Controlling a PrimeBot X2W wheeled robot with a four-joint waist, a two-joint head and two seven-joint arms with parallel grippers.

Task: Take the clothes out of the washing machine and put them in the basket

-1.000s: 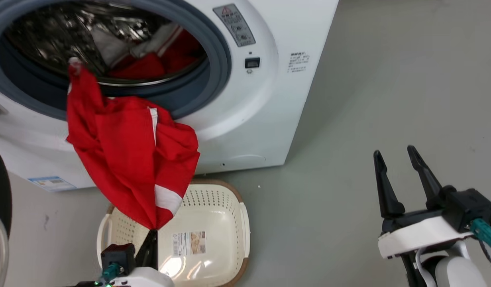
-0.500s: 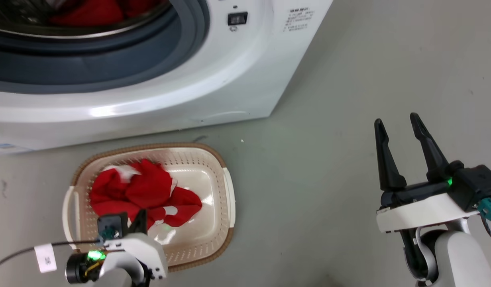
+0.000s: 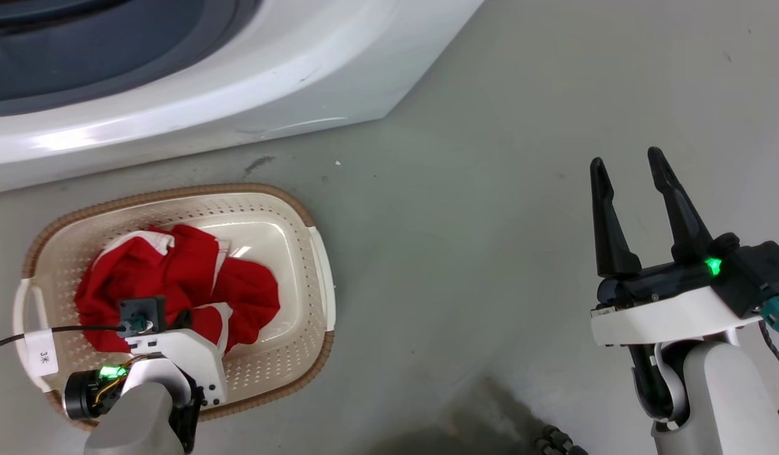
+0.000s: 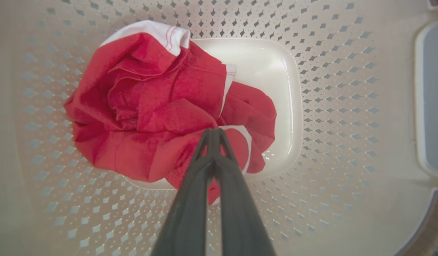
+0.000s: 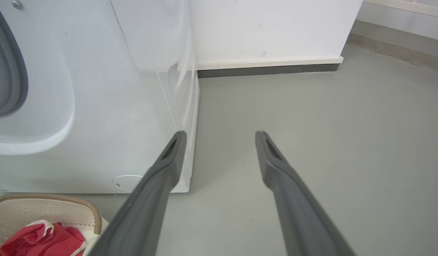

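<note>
The red garment (image 4: 162, 106) lies in a soft heap at the bottom of the cream laundry basket (image 3: 174, 191). The basket sits on the grey floor (image 3: 490, 253), just in front of the white washing machine (image 3: 269, 76). The left gripper (image 4: 212, 132) points down into the basket, and its two dark fingers are pinched together on a fold of the red cloth beside a white cuff. The right gripper (image 3: 628, 158) hangs over bare floor well off to the side, with its fingers spread apart and nothing between them. The job right now looks like letting go. To do it well, the left fingers should open wide first, so no cloth is caught. Then the arm should lift straight up, slowly. If a fold sticks to a finger, it could get pulled out over the brown rim, so a small wait before lifting would help. The whole garment seems to be inside the basket. The drum is out of sight here, so I cannot tell if more clothes wait inside
</note>
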